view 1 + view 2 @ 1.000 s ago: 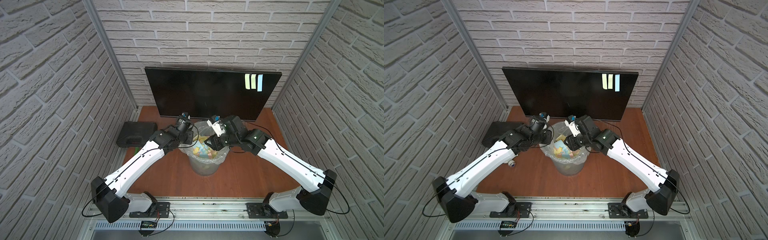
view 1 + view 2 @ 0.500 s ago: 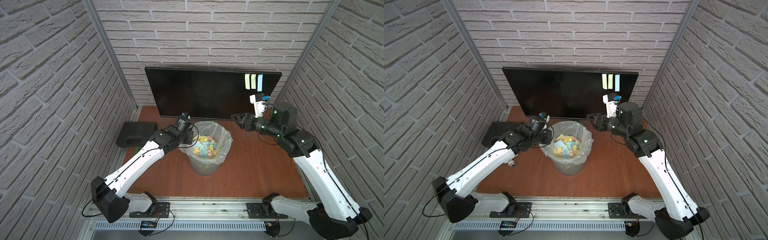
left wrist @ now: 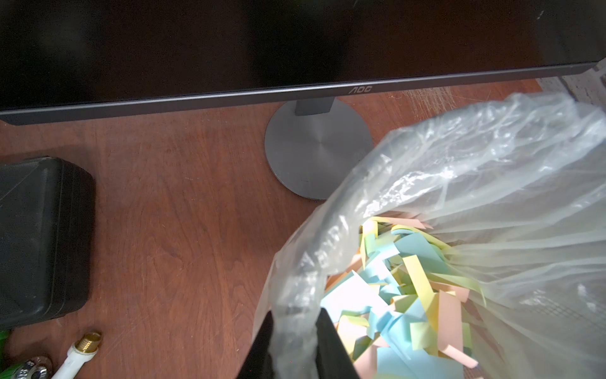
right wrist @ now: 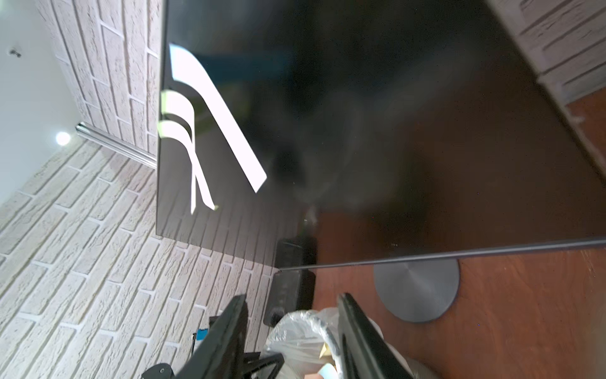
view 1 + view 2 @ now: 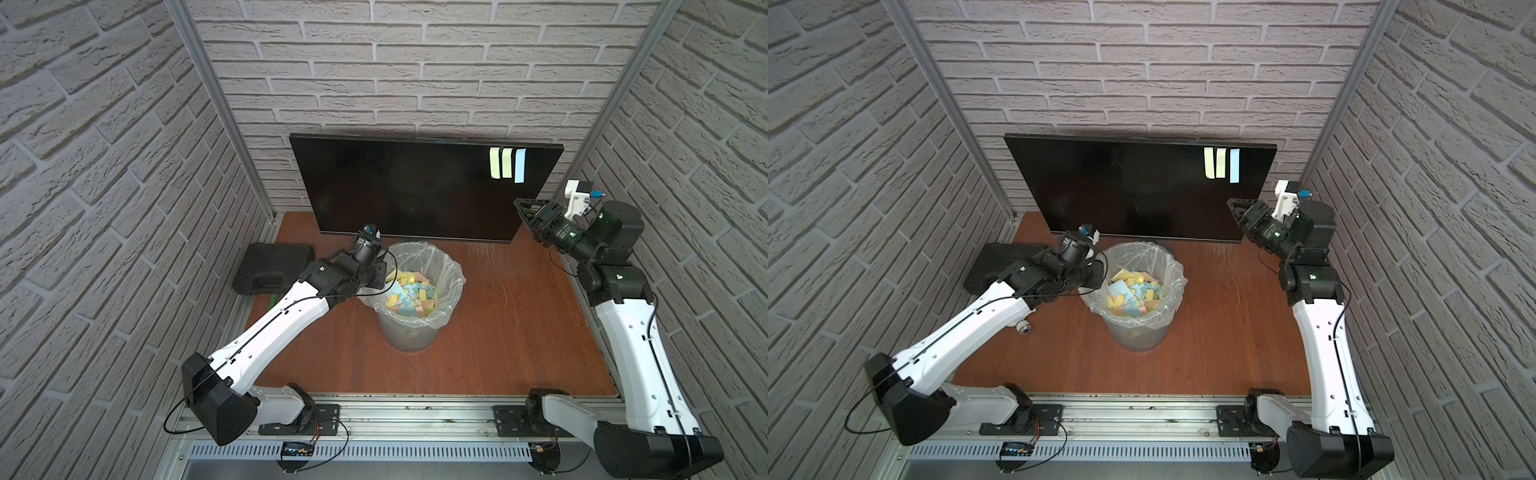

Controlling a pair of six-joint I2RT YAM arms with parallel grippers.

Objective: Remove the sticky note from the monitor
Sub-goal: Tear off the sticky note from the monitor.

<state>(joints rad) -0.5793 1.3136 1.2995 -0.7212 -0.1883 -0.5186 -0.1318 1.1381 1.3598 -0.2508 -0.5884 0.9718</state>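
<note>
Brick-walled booth [image 5: 415, 62]: left hand [image 3: 296, 315] pinches bin liner [image 3: 459, 164], right hand [image 4: 292, 297] half-open, empty

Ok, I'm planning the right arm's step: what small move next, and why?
Probably raise the right gripper toward the blue sticky note, the nearest note on the monitor: its jaws stand open and empty, lower than that note.

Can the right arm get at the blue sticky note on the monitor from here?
Probably yes. The right claw is open and empty, just off the monitor's lower right corner, with the blue sticky note above it and nothing between. The left claw pinches the bin liner, well clear.
</note>
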